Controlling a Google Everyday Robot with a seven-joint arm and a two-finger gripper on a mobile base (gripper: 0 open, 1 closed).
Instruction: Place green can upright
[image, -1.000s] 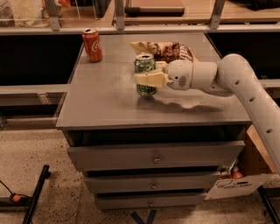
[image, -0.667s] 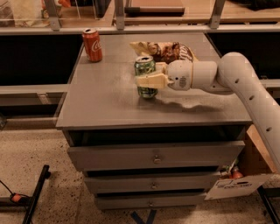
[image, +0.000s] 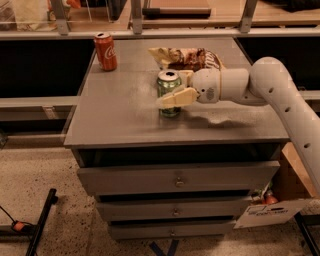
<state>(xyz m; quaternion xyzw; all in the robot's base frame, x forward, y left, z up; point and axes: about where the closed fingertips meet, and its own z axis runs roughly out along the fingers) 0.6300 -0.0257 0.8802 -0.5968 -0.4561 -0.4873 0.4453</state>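
Observation:
The green can (image: 168, 85) stands upright on the grey cabinet top (image: 125, 115), near its middle. Its shiny silver top faces up. My gripper (image: 171, 90) reaches in from the right on the white arm (image: 270, 85) and is open around the can. One pale finger (image: 176, 97) crosses the can's front and the other finger (image: 186, 75) lies behind it. The can's base looks to rest on the surface.
An orange-red soda can (image: 105, 51) stands upright at the back left corner. A crumpled snack bag (image: 187, 58) lies at the back, just behind the gripper. Drawers sit below the top. A cardboard box (image: 295, 185) is on the floor at right.
The gripper and the green can have shifted slightly down and to the right together. The can stays upright. Nothing else has moved.

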